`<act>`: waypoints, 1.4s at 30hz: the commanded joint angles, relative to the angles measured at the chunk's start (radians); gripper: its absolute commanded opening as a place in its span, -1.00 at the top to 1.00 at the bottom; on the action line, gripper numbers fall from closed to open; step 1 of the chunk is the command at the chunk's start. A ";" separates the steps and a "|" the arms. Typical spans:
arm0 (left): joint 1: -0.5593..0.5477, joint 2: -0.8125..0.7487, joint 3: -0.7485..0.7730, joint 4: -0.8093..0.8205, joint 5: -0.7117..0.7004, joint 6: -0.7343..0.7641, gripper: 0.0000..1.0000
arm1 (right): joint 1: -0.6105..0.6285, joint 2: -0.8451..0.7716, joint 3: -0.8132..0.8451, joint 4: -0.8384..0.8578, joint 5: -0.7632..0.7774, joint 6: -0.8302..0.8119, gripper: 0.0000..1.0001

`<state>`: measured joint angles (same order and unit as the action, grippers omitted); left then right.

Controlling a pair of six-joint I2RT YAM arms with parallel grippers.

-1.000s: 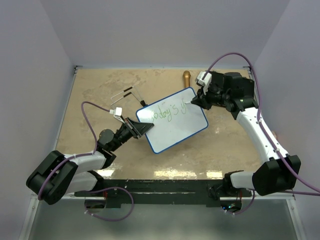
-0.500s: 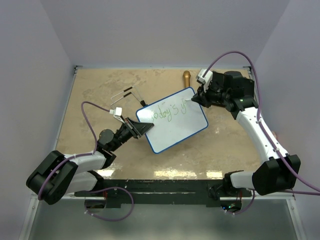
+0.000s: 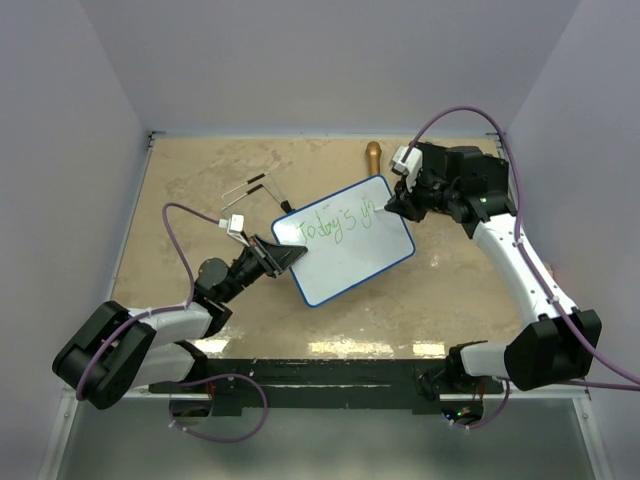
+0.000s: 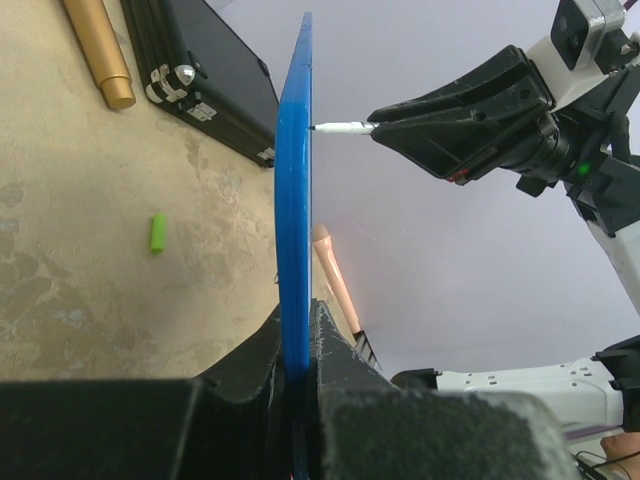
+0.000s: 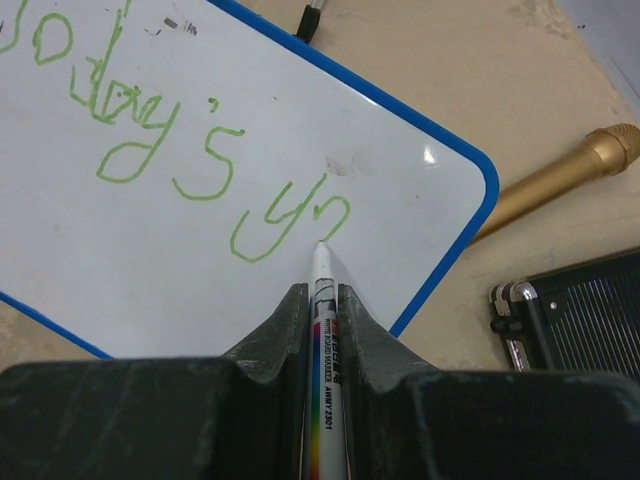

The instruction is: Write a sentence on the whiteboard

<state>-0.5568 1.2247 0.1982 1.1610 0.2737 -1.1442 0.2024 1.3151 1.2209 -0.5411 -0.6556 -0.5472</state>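
While the whiteboard (image 3: 350, 262) is held slantwise above the middle of the tan table (image 3: 200, 170), the left gripper (image 3: 293, 256) is pinched tight on its near-left edge. The right gripper (image 5: 322, 300) is closed around a white marker (image 5: 322, 268), whose tip touches the board at the end of green lettering reading "Today's" and a few more loops. A gold rod (image 3: 372, 157) and a black case (image 5: 590, 310) lie beyond the far corner.

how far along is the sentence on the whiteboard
Done: green "Today's" plus a few more letters on the whiteboard. In hand: the right gripper holds the marker with its tip on the board, and the left gripper clamps the board's edge. Left: the rest of the sentence; the lower board is blank.
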 commanded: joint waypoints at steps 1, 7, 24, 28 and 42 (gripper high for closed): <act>0.005 -0.022 0.038 0.735 0.004 -0.038 1.00 | -0.003 0.001 0.049 -0.043 -0.055 -0.034 1.00; 0.005 -0.021 0.038 0.735 0.004 -0.040 1.00 | -0.001 0.003 0.060 -0.002 -0.078 0.007 1.00; 0.009 -0.025 0.029 0.735 0.001 -0.038 1.00 | -0.034 -0.046 0.025 0.182 -0.065 0.136 1.00; 0.011 -0.027 0.029 0.735 0.002 -0.040 1.00 | -0.040 -0.039 0.029 0.149 -0.038 0.112 1.00; 0.011 -0.028 0.032 0.735 0.004 -0.040 1.00 | -0.040 0.009 0.028 0.101 -0.044 0.075 1.00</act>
<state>-0.5518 1.2247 0.1982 1.1664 0.2771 -1.1450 0.1631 1.3159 1.2335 -0.4377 -0.6979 -0.4568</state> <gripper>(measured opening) 0.079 0.146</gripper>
